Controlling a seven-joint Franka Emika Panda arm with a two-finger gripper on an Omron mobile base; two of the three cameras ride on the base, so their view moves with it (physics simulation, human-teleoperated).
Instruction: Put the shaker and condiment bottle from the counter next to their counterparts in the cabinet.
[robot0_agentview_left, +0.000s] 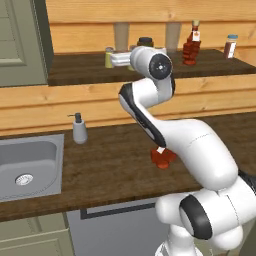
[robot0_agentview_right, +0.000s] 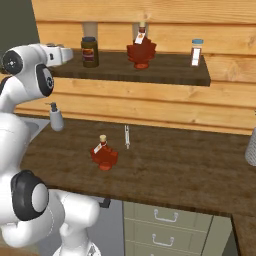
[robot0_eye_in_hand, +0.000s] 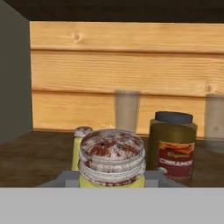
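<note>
Just ahead of the pincer (robot0_agentview_left: 114, 59) stands the twin shaker (robot0_eye_in_hand: 81, 144); to its right the dark brown jar (robot0_eye_in_hand: 173, 146) blocks; farther right, cabinet floor (robot0_agentview_left: 210, 62) lies open before the red bottle (robot0_agentview_left: 191, 47).

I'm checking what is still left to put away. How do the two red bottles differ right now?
The condiment bottle stands on the counter, low; its twin bottle stands up in the cabinet, with the dark jar nearby. Both are upright, red, ridged, tan-capped and white-labelled.
</note>
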